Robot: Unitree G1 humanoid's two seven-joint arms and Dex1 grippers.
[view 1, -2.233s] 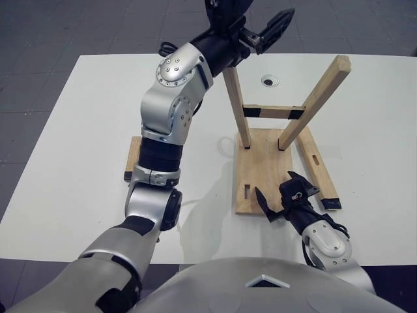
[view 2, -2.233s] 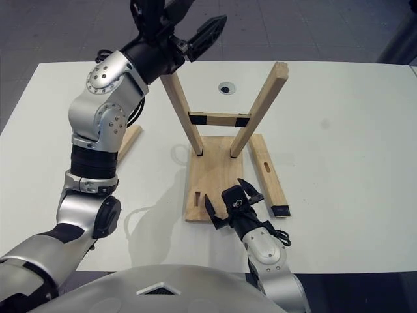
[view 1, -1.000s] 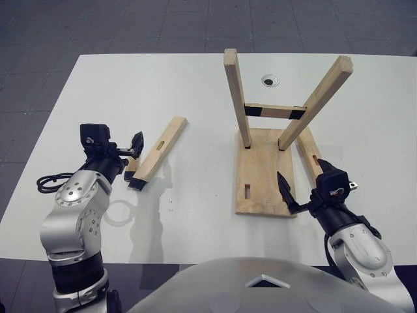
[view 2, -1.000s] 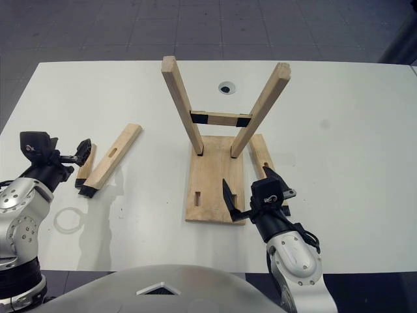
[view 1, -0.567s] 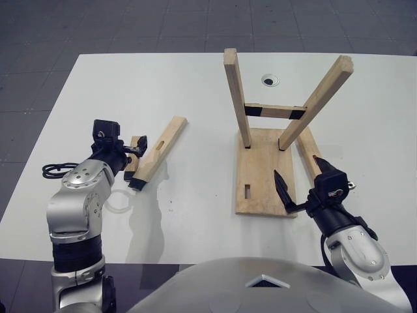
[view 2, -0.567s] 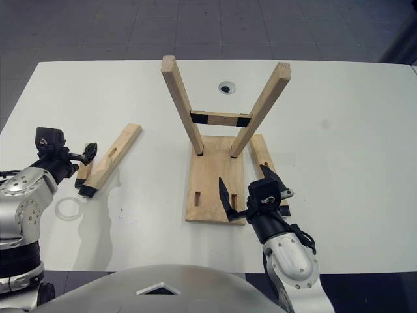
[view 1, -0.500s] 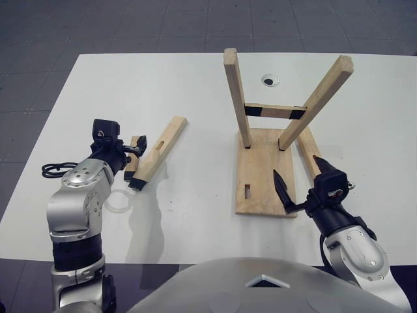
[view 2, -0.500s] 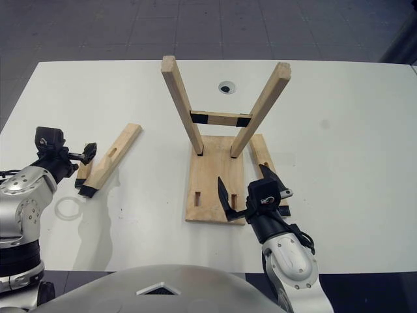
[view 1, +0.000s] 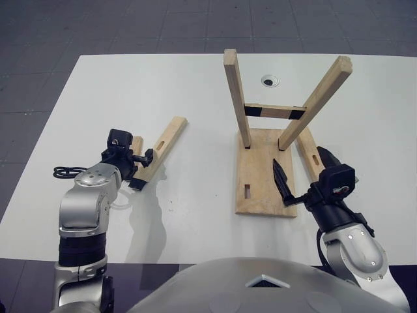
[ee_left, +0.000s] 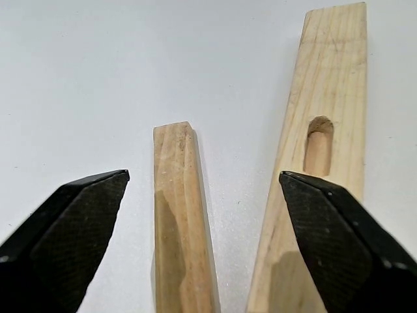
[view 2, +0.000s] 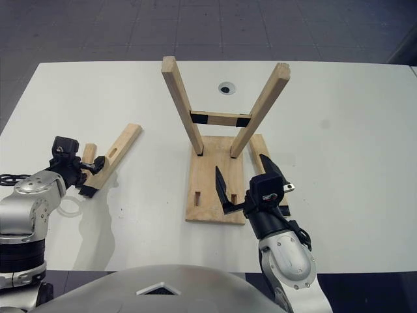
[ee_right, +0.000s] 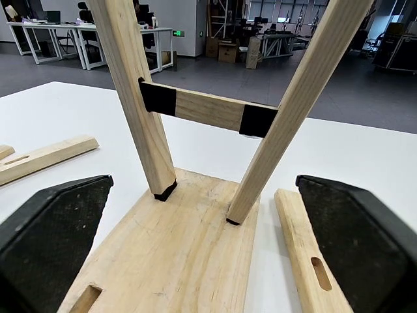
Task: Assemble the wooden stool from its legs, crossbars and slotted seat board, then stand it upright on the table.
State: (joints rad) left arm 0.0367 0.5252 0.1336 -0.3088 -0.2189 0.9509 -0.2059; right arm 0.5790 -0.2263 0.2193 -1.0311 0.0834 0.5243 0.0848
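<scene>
The slotted seat board (view 1: 260,176) lies flat on the white table. Two legs (view 1: 236,98) (view 1: 316,101) stand in its far slots, joined by a black-ended crossbar (view 1: 273,111). A third slotted leg (view 1: 311,160) lies along the board's right edge. At the left lie a slotted leg (view 1: 159,147) (ee_left: 326,130) and a short crossbar (view 1: 135,146) (ee_left: 177,215). My left gripper (view 1: 138,158) (ee_left: 202,175) is open low over their near ends, with only the crossbar between its fingers. My right gripper (view 1: 301,166) (ee_right: 204,178) is open over the board's near right corner, holding nothing.
A white ring (view 1: 118,202) and a black cable (view 1: 64,173) lie beside my left arm. A round grommet hole (view 1: 268,81) sits at the table's far side. Bare tabletop (view 1: 195,189) spreads between the loose pieces and the board.
My left arm came down from the standing leg's top to the loose pieces and has edged right and slightly back over them. My right gripper has risen slightly over the board's corner.
</scene>
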